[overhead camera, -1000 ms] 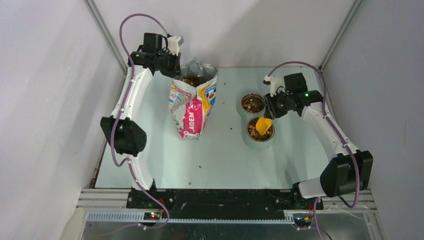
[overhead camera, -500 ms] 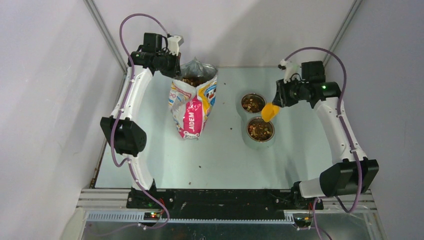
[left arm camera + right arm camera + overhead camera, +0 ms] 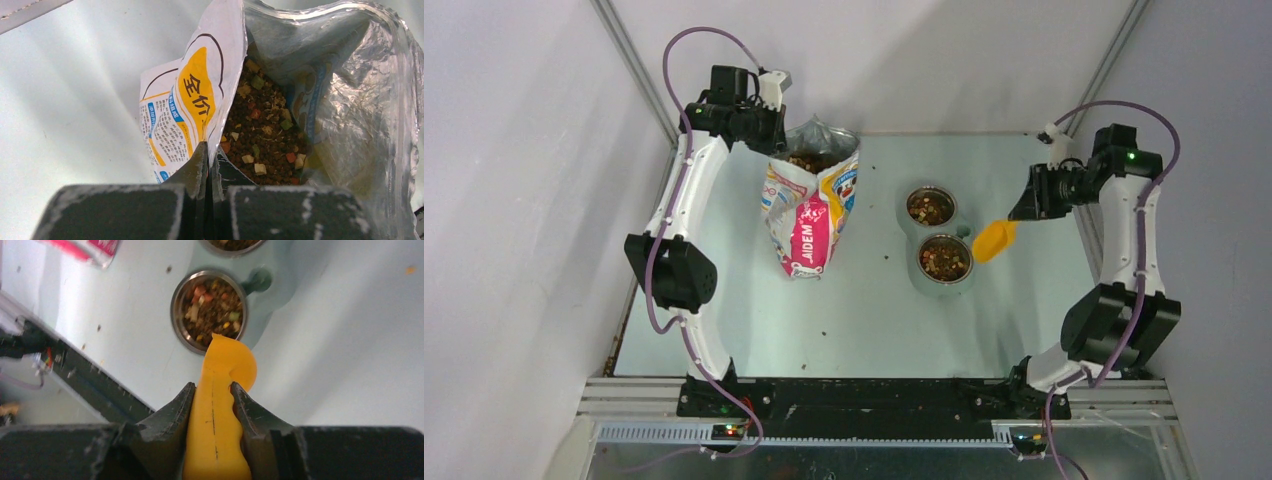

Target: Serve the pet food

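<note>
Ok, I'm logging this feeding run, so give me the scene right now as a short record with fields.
left gripper: shut on the rim of the white-yellow-pink printed bag, which stands open and upright
right gripper: shut on the handle of the yellow plastic scoop
scoop position: held to the right of the near round steel bowl
pet food: brown and reddish kibble in the bag and in both bowls
far round steel bowl: holds kibble too

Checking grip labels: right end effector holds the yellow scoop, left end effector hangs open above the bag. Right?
No. The left end effector is shut on the rim of the bag, per the left wrist view. The right end effector does hold the yellow scoop.
</note>
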Robot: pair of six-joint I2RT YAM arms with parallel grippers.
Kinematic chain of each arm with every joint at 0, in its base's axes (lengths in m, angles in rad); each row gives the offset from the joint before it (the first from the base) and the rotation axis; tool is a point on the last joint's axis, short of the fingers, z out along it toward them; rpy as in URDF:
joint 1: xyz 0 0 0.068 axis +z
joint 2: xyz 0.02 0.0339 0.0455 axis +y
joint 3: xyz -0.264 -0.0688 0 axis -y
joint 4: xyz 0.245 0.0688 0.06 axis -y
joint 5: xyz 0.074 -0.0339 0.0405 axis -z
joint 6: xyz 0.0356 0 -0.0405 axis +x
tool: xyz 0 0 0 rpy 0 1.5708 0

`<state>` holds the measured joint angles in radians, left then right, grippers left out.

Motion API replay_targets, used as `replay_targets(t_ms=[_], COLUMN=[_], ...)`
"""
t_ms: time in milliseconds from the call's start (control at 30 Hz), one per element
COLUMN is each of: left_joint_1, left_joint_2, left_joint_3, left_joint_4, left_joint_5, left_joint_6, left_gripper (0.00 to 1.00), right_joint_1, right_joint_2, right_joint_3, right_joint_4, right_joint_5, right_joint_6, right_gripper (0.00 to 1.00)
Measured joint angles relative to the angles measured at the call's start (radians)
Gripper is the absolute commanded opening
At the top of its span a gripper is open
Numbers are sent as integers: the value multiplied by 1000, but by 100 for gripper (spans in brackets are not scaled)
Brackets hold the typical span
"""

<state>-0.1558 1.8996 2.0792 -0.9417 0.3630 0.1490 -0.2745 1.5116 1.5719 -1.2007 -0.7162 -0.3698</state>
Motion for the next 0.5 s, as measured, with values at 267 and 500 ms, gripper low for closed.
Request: replay_targets(t_ms=[267,500], left_joint_1=[2,2], left_joint_2=[0,0], left_joint_3=[0,0], left_joint_4=[4,5], left_joint_5=[11,11], left_joint_6=[-1,-1], left_gripper=[3,3], right_joint_1=[56,131], right_joint_2=[170,210], right_joint_3=[-42,-150], right_joint_4=[-269,-325], right_joint_5=[-62,-48], right_joint_6=[-248,-277], right_gripper=[0,4])
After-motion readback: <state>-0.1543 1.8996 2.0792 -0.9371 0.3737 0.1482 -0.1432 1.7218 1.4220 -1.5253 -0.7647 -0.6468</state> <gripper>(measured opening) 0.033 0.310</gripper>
